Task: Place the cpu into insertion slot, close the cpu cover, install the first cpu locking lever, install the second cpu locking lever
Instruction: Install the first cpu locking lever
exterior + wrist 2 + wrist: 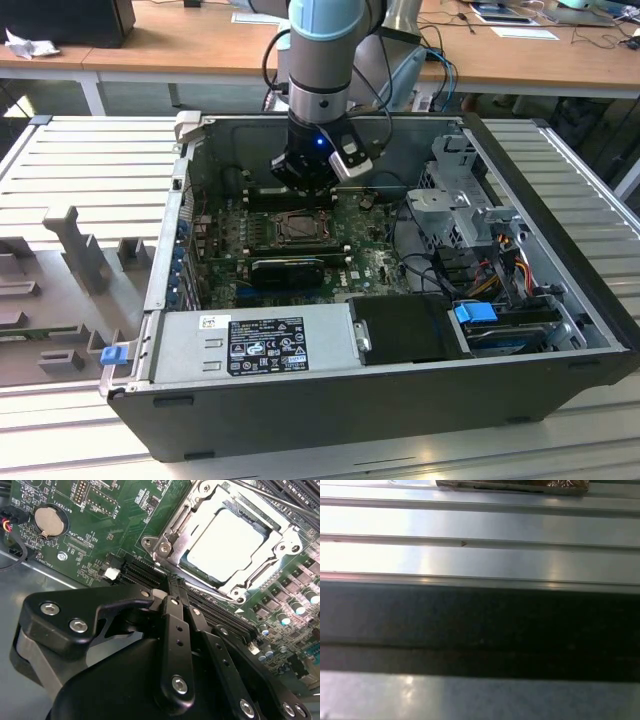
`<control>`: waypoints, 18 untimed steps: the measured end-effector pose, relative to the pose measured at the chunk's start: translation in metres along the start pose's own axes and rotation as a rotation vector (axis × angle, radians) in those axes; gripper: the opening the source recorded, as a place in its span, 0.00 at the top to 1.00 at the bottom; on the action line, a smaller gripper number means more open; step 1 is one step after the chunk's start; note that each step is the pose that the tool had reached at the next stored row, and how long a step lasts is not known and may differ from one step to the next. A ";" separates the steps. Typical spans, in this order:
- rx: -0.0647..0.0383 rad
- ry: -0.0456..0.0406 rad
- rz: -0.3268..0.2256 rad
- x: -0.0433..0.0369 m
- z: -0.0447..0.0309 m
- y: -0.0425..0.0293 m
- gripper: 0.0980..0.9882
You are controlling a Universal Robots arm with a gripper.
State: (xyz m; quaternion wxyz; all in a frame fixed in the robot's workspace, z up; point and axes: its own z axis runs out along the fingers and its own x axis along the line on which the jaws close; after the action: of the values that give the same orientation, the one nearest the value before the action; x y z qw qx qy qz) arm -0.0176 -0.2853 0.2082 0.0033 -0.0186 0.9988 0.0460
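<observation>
Your claw (172, 587) was pinched fully together with nothing between its fingers (170, 645); in the second wrist view the two black fingers ran side by side to a shared tip just short of the insertion slot (227, 545), over the long black memory slots (145, 572) beside it. You had the arm (322, 60) coming straight down from above into the open computer case (560, 250) in the exterior view, wrist vertical, with the claw (300, 185) hanging just above the motherboard (225, 245) at the socket's far edge. The cpu (225, 542) lay flat in the insertion slot, its pale metal face showing through the cut-out of the cpu cover (175, 540), which lay down flat around it. A round coin battery (49, 521) sat on the green board well apart from the socket.
</observation>
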 end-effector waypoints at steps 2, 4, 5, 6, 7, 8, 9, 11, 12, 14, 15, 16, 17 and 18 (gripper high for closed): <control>0.000 -0.0001 0.000 0.0000 0.0009 0.0000 0.99; 0.000 0.0000 0.000 0.0000 0.0024 -0.0002 0.99; 0.000 0.0000 0.000 0.0000 0.0031 -0.0003 0.99; 0.001 0.0002 0.000 0.0000 0.0038 -0.0004 0.99; 0.001 0.0003 0.000 0.0001 0.0042 -0.0005 0.99; 0.001 0.0004 0.000 0.0001 0.0045 -0.0005 0.99; 0.001 0.0003 0.000 0.0002 0.0048 -0.0007 0.99; 0.001 0.0002 0.000 0.0001 0.0050 -0.0011 0.99; 0.001 0.0001 0.000 0.0000 0.0051 -0.0015 0.99; 0.002 -0.0001 0.000 0.0001 0.0049 -0.0027 0.99; 0.001 0.0000 0.000 0.0001 0.0050 -0.0033 0.99; 0.001 -0.0002 0.000 0.0001 0.0050 -0.0036 0.99; 0.001 -0.0002 0.000 0.0001 0.0051 -0.0038 0.99; 0.001 -0.0001 0.000 0.0001 0.0053 -0.0040 0.99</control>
State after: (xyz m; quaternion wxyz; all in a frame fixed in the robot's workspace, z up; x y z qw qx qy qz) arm -0.0176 -0.2887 0.2025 0.0033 -0.0185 0.9988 0.0453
